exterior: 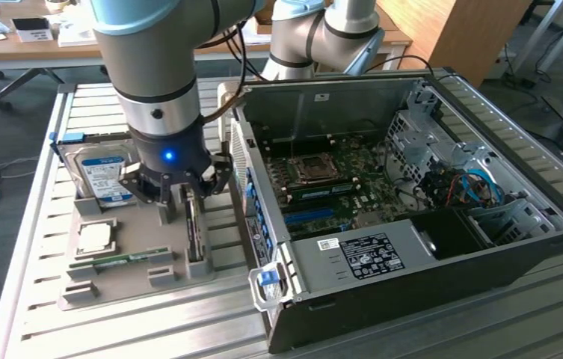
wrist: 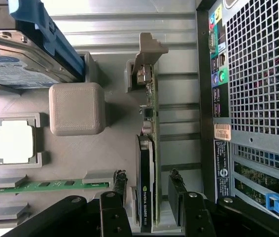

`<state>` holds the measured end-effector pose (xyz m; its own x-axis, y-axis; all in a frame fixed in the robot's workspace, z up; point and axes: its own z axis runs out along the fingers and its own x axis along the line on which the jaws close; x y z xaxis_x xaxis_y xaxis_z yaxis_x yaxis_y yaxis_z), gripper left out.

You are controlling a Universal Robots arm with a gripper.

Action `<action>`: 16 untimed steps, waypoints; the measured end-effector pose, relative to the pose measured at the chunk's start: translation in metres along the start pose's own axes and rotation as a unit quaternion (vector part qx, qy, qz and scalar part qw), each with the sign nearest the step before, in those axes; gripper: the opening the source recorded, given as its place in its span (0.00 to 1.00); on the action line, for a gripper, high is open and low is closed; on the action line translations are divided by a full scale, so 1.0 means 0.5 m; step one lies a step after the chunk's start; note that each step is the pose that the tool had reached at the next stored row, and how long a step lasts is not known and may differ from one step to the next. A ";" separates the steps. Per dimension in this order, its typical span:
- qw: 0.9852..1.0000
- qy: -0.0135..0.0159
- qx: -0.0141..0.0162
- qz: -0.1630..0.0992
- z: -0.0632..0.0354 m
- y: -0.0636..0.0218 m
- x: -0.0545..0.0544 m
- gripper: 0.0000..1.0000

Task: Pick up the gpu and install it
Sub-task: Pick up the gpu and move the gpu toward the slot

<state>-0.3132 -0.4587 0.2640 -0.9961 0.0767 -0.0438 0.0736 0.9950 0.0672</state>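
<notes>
The gpu (wrist: 148, 148) stands on edge in a slot of the grey holder tray (exterior: 126, 288); it is a thin green card with a black cooler face and a silver bracket (wrist: 147, 54) at its far end. In the exterior view the gpu (exterior: 194, 235) runs along the tray's side nearest the computer. My gripper (wrist: 148, 190) is open and low over the card's cooler end, one finger on each side with a small gap to the card. From the exterior view the gripper (exterior: 186, 200) hangs straight down over the tray.
The open computer case (exterior: 520, 224) lies at the exterior view's right, motherboard (exterior: 326, 183) exposed, its perforated rear wall (wrist: 258, 74) close beside the tray. The tray also carries a hard drive (exterior: 107, 176), a CPU (exterior: 96, 238), a memory stick (exterior: 122, 260) and a grey block (wrist: 76, 108).
</notes>
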 end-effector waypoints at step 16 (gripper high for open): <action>1.000 0.000 0.000 0.000 0.033 -0.002 0.000 0.47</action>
<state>-0.3125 -0.4586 0.2476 -0.9961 0.0767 -0.0434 0.0737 0.9950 0.0671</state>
